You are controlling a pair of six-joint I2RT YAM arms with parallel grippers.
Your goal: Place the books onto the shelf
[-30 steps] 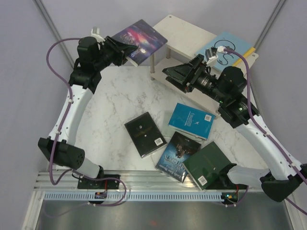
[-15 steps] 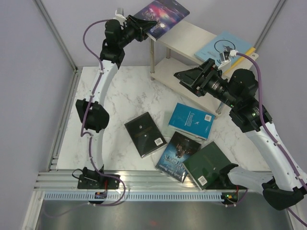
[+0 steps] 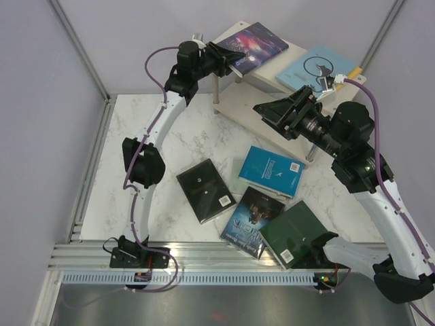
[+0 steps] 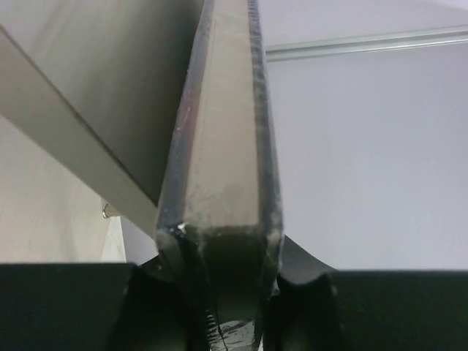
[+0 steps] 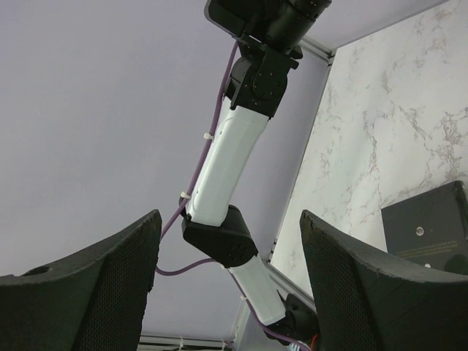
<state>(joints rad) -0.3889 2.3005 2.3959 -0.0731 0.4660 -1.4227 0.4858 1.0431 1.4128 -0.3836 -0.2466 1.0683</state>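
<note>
Broadly, the marble table (image 3: pixel 170 136) carries the shelf (image 3: pixel 272 60) at its far right. Over the far left end of its top board, the left gripper (image 3: pixel 219 60) pinches the purple galaxy book (image 3: pixel 257 42) by one edge; whether the book touches the board I cannot tell. The right gripper (image 3: pixel 270 115) hangs at the shelf's near side, jaws spread and empty. A pale blue book (image 3: pixel 318 68) lies on the top board's right end. Nearer, on the table, lie a black book (image 3: pixel 206 191), a cyan book (image 3: pixel 272 171), a dark blue book (image 3: pixel 253 214) and a dark green book (image 3: pixel 293 233).

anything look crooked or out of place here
The purple galaxy book, held by the left gripper, is askew over the cream two-tier shelf's top corner. Four books lie scattered on the marble table.
</note>
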